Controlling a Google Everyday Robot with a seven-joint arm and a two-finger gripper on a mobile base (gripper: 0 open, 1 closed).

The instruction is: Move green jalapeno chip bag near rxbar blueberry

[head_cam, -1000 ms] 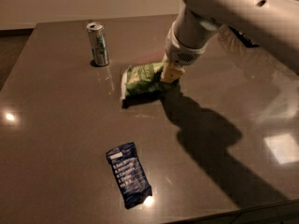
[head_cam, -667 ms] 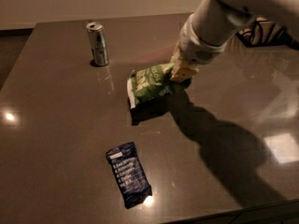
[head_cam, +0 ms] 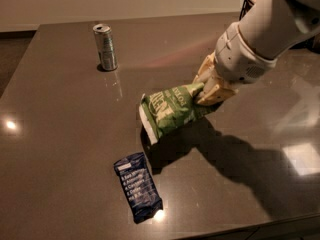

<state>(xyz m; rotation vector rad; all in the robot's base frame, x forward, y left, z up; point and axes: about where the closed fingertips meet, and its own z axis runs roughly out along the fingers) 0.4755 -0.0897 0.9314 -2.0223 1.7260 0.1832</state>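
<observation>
The green jalapeno chip bag [head_cam: 171,112] is hanging tilted near the middle of the table [head_cam: 60,134], its white-edged left end dipping lowest and its shadow falling on the surface beneath. Large white letters are showing on its face, but they cannot be read. The gripper [head_cam: 204,92] is reaching in from the right, its cream fingers pinching the bag's right end. Just nearer and slightly left, the rxbar blueberry [head_cam: 137,186] is lying flat – dark blue, with unreadable white text lines and a pale patch at its far end. A slim can [head_cam: 105,47] is standing upright at far left.
</observation>
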